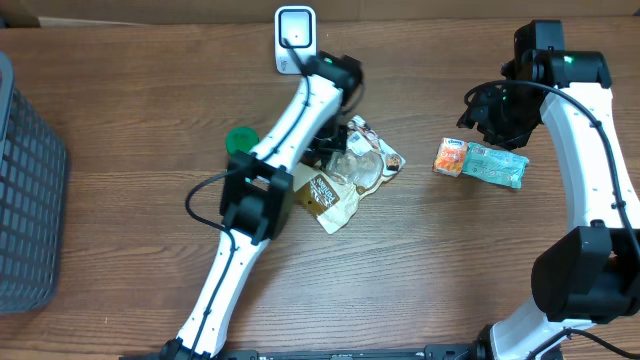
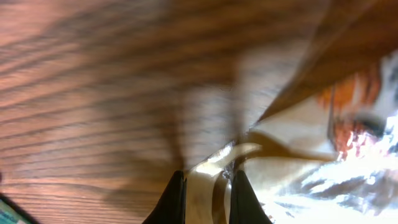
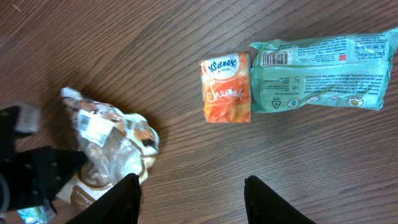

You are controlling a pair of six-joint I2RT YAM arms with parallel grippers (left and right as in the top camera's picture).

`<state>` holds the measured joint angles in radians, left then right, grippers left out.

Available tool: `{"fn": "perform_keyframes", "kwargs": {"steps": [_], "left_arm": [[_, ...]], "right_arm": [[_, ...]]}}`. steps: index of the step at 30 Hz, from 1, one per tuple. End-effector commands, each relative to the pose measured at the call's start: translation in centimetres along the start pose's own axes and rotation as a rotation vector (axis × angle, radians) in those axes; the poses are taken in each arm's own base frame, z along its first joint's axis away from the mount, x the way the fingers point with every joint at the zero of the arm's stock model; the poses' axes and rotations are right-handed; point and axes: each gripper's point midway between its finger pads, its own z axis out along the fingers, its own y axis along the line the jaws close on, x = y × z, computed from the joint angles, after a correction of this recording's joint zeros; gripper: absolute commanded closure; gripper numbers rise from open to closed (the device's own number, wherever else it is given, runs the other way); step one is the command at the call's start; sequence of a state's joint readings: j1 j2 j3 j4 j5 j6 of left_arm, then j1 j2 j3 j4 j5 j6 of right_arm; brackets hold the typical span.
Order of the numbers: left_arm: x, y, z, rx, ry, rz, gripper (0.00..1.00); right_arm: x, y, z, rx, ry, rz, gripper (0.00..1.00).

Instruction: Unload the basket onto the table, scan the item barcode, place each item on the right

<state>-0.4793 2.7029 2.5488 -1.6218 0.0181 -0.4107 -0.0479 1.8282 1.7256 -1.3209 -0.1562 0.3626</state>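
Left gripper [image 2: 208,200] pinched tight on a cream strip at the edge of a crinkled clear plastic snack bag [image 1: 366,160], fingers pressed together with only the film between them, low over the brown wood-grain table [image 1: 120,90]. Bag near the table's middle, part of it flat brown-and-cream, with a white printed label [image 3: 96,126] facing up in the right wrist view.

Beyond the bag, at the far edge and apart from it: a white box-shaped scanner with a dark window [image 1: 295,38]. Beside the left arm, a small green round object [image 1: 240,138].

Right gripper [image 3: 193,199] part open over bare wood, nothing between the fingers. Near it, an orange Kleenex tissue pack [image 3: 227,87] touching a flat mint-green wipes packet [image 3: 317,74], barcode side up.

At the left edge, well apart from everything else: a dark grey mesh basket [image 1: 25,190]. Contents impossible to tell from this angle.
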Motion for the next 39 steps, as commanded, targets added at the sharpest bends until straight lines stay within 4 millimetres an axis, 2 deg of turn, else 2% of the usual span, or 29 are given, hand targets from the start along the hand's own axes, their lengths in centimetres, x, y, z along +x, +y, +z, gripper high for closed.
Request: {"fn": "perform_keyframes", "kwargs": {"steps": [1,5,9,10,13,14,19,22,24,26,28,30,32,35,39], "left_arm": [[-0.3,0.0,1.3,0.151,0.097,-0.144,0.96],[-1.5,1.7,-0.2,0.197,0.062,-0.191,0.96],[-2.9,3.2,-4.1,0.192,-0.062,-0.196,0.96],[-3.2,3.4,-5.7,0.202,-0.107,-0.173,0.96],[-3.4,3.5,-8.6,0.214,-0.192,-0.095,0.96],[-3.4,3.5,-9.0,0.215,-0.200,-0.083,0.96],[-3.6,3.8,-9.5,0.209,-0.227,-0.013,0.95],[-3.9,3.8,-9.5,0.206,-0.239,0.009,0.84],[-3.9,3.9,-9.5,0.205,-0.242,0.023,0.74],[-4.0,4.1,-9.5,0.205,-0.242,0.025,0.75],[-3.8,4.1,-9.5,0.203,-0.237,0.035,0.75],[-3.3,4.1,-9.4,0.204,-0.216,0.036,0.71],[-2.4,4.0,-9.2,0.206,-0.178,0.057,0.67],[-1.2,2.6,-9.3,0.289,-0.133,0.144,0.64],[-0.6,1.2,-9.6,0.379,-0.110,0.165,0.62]], "right_arm": [[0.5,0.9,0.4,0.003,0.006,-0.032,0.48],[1.3,2.1,1.0,-0.014,0.033,-0.060,0.46],[3.0,3.5,2.9,-0.060,0.114,-0.076,0.45],[3.8,3.9,3.7,-0.083,0.145,-0.081,0.45],[6.2,4.9,5.8,-0.128,0.220,-0.106,0.44],[6.8,5.0,6.3,-0.136,0.236,-0.111,0.43],[11.9,6.8,10.9,-0.250,0.348,-0.134,0.43],[14.3,7.5,13.2,-0.251,0.363,-0.116,0.44],[16.3,9.5,15.0,-0.268,0.345,-0.099,0.43],[16.0,9.8,16.2,-0.223,0.272,-0.048,0.43],[15.4,9.5,16.6,-0.186,0.222,-0.059,0.43],[14.8,9.3,16.7,-0.178,0.194,-0.075,0.43],[13.6,10.5,16.4,-0.264,0.150,-0.230,0.42],[12.1,11.9,15.7,-0.387,0.093,-0.411,0.38],[9.9,12.6,15.1,-0.450,0.018,-0.458,0.38]]}}
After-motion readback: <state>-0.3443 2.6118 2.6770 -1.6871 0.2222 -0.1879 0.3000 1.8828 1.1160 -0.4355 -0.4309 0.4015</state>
